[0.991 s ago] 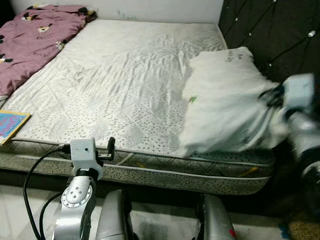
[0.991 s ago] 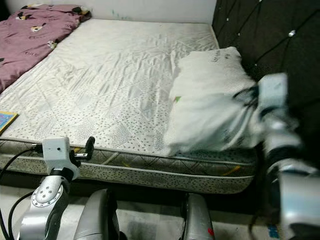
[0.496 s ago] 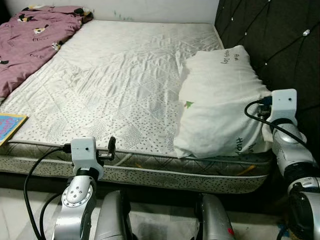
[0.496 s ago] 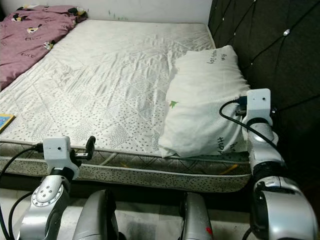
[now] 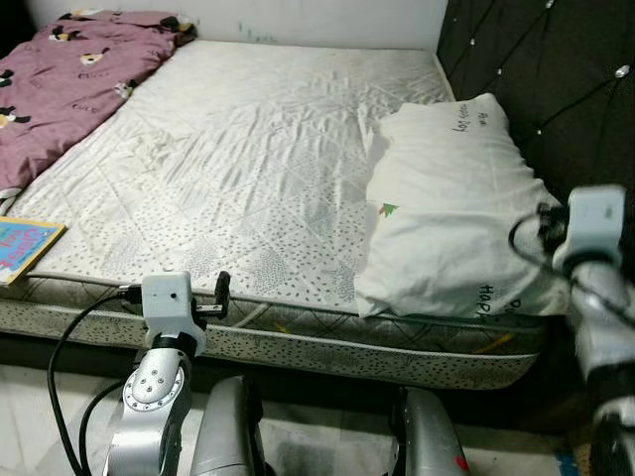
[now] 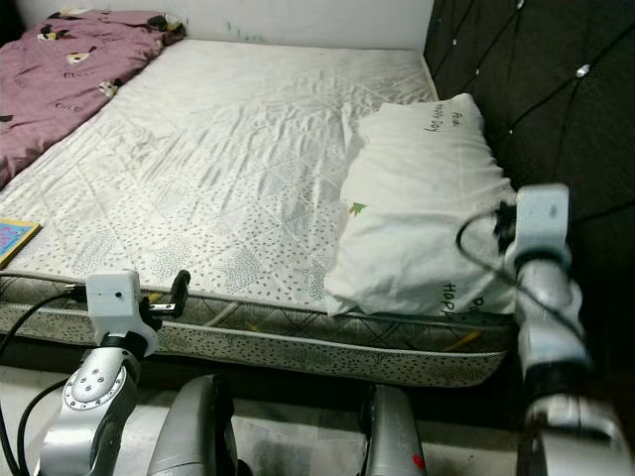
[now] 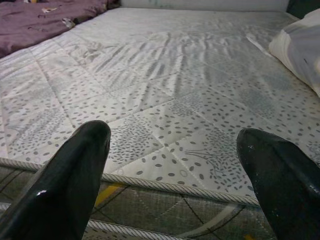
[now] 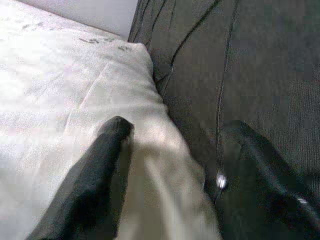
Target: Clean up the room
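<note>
Pillow (image 5: 451, 213): we see it on the mattress (image 5: 248, 159), against the dark headboard (image 5: 556, 79).
Right gripper (image 8: 170, 165): our fingers spread wide, straddling the pillow's edge, gripping nothing.
Left gripper (image 7: 175, 165): our fingers apart, empty, at the mattress's near edge.
Blanket (image 5: 69, 89): far left corner.

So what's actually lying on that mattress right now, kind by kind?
Pillows: 1, the white pillow beside the dark headboard.
Blankets: 1, the purple blanket at the far corner.
Books: 1, the colourful book at the near edge.
Total: 3 things on the mattress.
</note>
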{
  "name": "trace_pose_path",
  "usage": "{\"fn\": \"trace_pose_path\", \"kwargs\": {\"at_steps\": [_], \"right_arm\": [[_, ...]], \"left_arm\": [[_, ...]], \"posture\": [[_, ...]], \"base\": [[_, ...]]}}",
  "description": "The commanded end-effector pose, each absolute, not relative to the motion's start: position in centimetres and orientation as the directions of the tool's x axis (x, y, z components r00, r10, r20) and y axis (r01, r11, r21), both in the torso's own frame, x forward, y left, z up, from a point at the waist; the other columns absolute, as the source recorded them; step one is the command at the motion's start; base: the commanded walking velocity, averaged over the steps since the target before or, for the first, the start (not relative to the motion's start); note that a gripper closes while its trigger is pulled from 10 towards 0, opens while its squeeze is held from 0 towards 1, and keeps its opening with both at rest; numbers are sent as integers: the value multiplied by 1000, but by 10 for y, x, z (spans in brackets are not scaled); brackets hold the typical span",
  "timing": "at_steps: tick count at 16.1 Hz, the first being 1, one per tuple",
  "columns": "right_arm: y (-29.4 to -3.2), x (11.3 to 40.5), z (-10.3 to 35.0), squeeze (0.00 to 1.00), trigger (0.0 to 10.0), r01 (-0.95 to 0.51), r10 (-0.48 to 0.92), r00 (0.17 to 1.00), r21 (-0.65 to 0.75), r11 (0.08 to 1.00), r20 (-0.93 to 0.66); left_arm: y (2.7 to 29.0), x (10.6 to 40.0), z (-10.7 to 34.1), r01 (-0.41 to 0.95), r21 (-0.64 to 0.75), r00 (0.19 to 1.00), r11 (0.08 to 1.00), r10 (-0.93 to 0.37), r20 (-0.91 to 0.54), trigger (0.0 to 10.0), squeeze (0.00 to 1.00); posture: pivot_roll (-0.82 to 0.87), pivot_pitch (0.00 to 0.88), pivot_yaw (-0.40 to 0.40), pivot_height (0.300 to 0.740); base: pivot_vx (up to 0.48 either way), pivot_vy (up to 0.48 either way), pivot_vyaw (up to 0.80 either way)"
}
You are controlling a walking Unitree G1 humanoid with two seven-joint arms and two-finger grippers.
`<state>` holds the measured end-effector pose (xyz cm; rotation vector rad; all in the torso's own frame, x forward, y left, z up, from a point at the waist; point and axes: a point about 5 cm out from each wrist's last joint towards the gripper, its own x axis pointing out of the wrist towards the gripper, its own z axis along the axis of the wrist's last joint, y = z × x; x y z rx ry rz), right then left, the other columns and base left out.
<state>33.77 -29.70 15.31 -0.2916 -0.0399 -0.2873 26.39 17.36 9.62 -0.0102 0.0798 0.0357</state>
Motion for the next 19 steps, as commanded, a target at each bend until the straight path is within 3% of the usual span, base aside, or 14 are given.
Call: {"fn": "trace_pose_path", "kwargs": {"at_steps": [1,3,9,13,15,17,19], "right_arm": [[-295,340,169,1000,10000,300,-272,951,-241,923,145],[-268,349,174,1000,10000,234,-203,965,-190,953,169],[-213,365,135,1000,10000,84,-97,992,-144,986,-84],[-167,364,93,1000,10000,41,-31,930,19,999,-366],[-158,361,83,1000,10000,24,-1,904,47,999,-428],[-159,360,80,1000,10000,32,4,897,73,997,-442],[-170,368,113,1000,10000,45,-37,979,36,998,-203]], "left_arm": [[174,265,96,-29,-8,996,1000,28,-84,10000,0],[170,267,96,-17,-13,997,1000,15,-81,10000,0],[172,265,96,-36,-13,996,999,35,-80,10000,0],[170,267,95,-40,-18,996,999,39,-84,10000,0],[171,267,95,-42,-17,996,999,40,-84,10000,0],[172,268,95,-43,-14,996,999,42,-84,10000,0],[172,270,96,-48,-13,996,999,47,-78,10000,0]], "posture": [[21,16,21,537],[17,15,24,537],[44,8,2,537],[48,4,-5,537],[54,7,-6,537],[54,4,-8,537],[50,0,-6,537]], "base": [[0,0,0],[0,0,0],[0,0,0],[0,0,0],[0,0,0],[0,0,0],[0,0,0]]}}
